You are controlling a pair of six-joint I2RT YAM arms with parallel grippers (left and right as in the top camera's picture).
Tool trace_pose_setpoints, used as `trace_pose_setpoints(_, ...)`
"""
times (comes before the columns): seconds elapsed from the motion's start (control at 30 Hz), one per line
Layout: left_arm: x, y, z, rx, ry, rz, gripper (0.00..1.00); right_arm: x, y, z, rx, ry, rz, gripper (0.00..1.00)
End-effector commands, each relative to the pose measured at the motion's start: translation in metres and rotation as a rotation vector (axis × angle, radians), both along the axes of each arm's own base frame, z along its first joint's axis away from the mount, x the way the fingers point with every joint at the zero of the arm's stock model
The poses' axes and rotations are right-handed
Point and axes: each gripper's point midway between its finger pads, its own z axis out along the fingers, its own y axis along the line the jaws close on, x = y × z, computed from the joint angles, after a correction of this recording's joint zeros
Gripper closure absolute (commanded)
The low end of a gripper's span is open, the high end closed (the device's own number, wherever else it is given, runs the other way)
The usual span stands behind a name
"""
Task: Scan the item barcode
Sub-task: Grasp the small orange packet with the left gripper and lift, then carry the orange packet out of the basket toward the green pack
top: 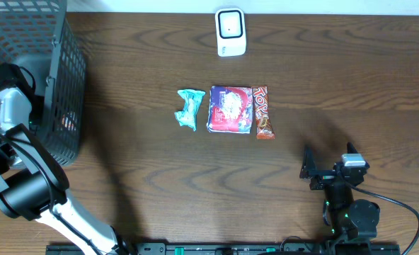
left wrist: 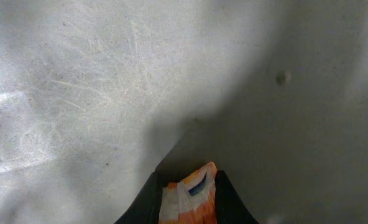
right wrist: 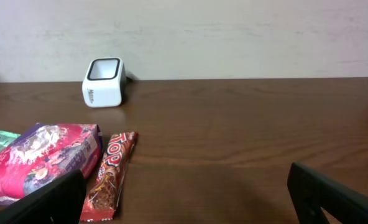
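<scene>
The left gripper (left wrist: 188, 188) is clamped narrowly on an orange-and-white packet (left wrist: 187, 198) down inside the mesh basket (top: 61, 106) at the far left. The right gripper (top: 311, 170) stands wide and holds nothing, near right. The pick looks made. Next, I judge, the packet must be lifted clear of the basket wall and its barcode turned to the scanner (top: 231, 32) at far centre. No barcode shows. The packet is cut off by the frame edge, and from overhead the mesh hides the grip.

Scanner (top: 231, 32) behind pouch (top: 229, 109); wrapper (top: 188, 108) left, bar (top: 263, 112) right (just beside); basket (top: 61, 85) far left.
</scene>
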Motion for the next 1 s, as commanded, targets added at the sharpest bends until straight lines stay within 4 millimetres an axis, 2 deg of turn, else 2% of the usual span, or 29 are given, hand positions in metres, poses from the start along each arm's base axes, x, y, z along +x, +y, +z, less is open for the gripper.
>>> trace_pose_setpoints(0.0, -0.004, -0.006, -0.014, -0.051, 0.019, -0.054, 0.92, 0.000, -0.001, -0.001, 0.006, 0.002, -0.004, 0.01)
trace_pose_setpoints(0.1, 0.005, 0.007, 0.021, 0.006, -0.058, -0.055, 0.93, 0.000, -0.001, -0.001, 0.006, 0.002, -0.005, 0.01)
trace_pose_setpoints(0.27, 0.023, 0.033, 0.125, 0.184, -0.307, -0.033, 0.92, 0.000, -0.001, -0.001, 0.006, 0.002, -0.005, 0.01)
trace_pose_setpoints(0.37, 0.026, 0.039, 0.189, 0.298, -0.464, -0.029, 0.94, 0.000, -0.001, -0.001, 0.006, 0.002, -0.004, 0.01)
trace_pose_setpoints(0.47, 0.023, 0.037, 0.252, 0.407, -0.610, -0.037, 0.92, 0.000, -0.001, -0.001, 0.006, 0.002, -0.004, 0.01)
trace_pose_setpoints(0.53, 0.015, 0.032, 0.287, 0.460, -0.686, -0.038, 0.93, 0.000, -0.001, -0.001, 0.006, 0.002, -0.005, 0.01)
trace_pose_setpoints(0.63, 0.001, 0.021, 0.329, 0.522, -0.772, -0.040, 0.93, 0.000, -0.001, -0.001, 0.006, 0.002, -0.005, 0.01)
trace_pose_setpoints(0.77, -0.015, 0.001, 0.366, 0.568, -0.854, -0.058, 0.92, 0.000, -0.001, -0.001, 0.006, 0.002, -0.005, 0.01)
trace_pose_setpoints(0.87, -0.015, -0.028, 0.390, 0.572, -0.932, -0.117, 0.93, 0.000, -0.001, -0.001, 0.006, 0.002, -0.004, 0.01)
trace_pose_setpoints(0.97, -0.002, -0.069, 0.406, 0.544, -1.012, -0.218, 0.93, 0.000, -0.001, -0.001, 0.006, 0.002, -0.004, 0.01)
